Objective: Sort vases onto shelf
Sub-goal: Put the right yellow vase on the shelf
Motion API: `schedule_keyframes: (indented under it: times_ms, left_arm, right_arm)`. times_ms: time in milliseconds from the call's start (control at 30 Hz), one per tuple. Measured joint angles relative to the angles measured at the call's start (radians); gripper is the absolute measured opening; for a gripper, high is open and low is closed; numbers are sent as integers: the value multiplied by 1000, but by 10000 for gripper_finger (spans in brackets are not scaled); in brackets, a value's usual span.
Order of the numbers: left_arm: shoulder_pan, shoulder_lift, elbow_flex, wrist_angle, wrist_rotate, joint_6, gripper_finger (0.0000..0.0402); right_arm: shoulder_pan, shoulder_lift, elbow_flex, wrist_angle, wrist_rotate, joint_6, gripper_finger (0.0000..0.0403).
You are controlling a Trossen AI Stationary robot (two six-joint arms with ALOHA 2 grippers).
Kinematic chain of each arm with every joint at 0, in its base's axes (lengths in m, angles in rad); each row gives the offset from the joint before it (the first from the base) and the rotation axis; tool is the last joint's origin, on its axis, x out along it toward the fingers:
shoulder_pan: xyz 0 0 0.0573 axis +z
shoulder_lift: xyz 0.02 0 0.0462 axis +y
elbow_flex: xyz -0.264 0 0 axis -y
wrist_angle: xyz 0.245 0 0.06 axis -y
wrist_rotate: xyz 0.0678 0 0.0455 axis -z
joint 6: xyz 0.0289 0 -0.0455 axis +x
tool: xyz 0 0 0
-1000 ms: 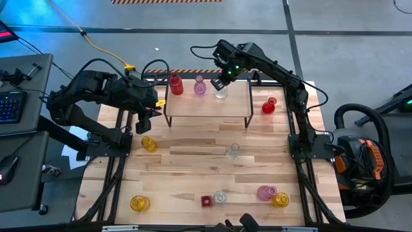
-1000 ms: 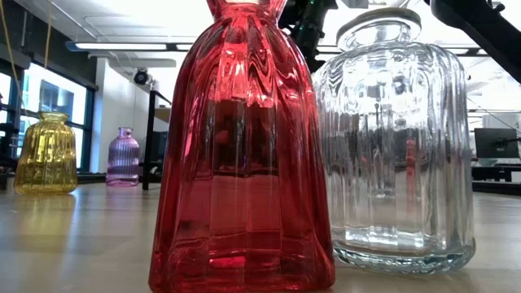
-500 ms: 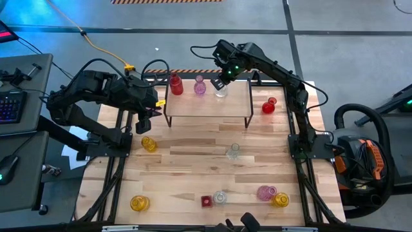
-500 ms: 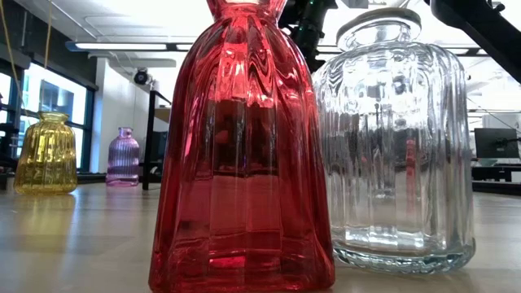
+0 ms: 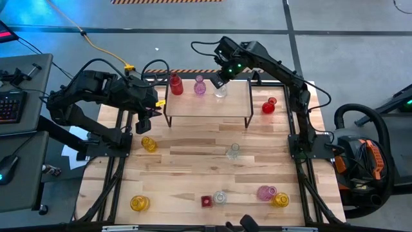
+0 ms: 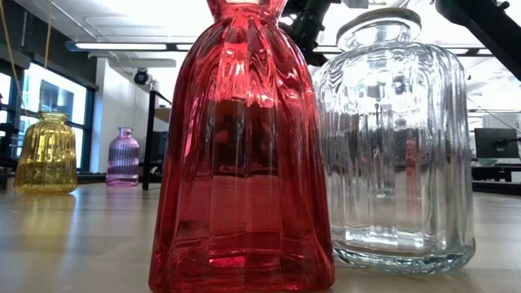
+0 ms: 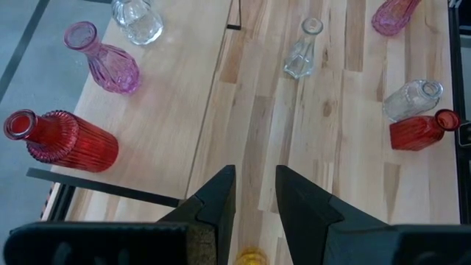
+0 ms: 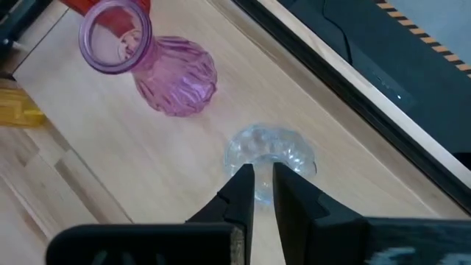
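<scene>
Looking down from above, finds the shelf [image 5: 206,106] at upper centre of the frame, with a red shelf vase [image 5: 175,84], a pink shelf vase [image 5: 199,86] and a clear shelf vase [image 5: 221,92] in a row along its far edge. Places the right gripper [image 5: 219,82] directly over the clear one, and the left gripper [image 5: 143,125] off the shelf's left end, above the table [image 5: 193,167]. Counts the other vases spread over the table: a red one [image 5: 269,106] right of the shelf, a yellow one [image 5: 149,143] at left, a clear one [image 5: 233,151] at centre, more along the bottom edge. Only from the right wrist: fingers drawn almost together to a thin slit, tips lying over the clear shelf vase's mouth; cannot tell whether pinching its rim. Only from the left wrist: fingers partly apart, bare wood between them, nothing held. From table height, misses the shelf top entirely; fills the frame instead with a tall red vase [image 6: 242,163] and a ribbed clear jar [image 6: 399,146], with a yellow jar [image 6: 47,155] and a purple bottle [image 6: 124,157] small at left.
</scene>
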Motion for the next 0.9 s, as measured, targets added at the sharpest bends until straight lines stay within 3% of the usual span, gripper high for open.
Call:
schedule_keyframes:
  times_ms: [467,567,900]
  left_arm:
    - [0,0,0,-52,0,-1,90]
    - [0,0,0,-72,0,-9,90]
    - [0,0,0,-72,6,7,90]
  right_arm:
    - [46,-126,2,-122,-36,14,32]
    - [77,-159,2,-191,-35,41,32]
    - [228,-236,2,-185,-85,156,42]
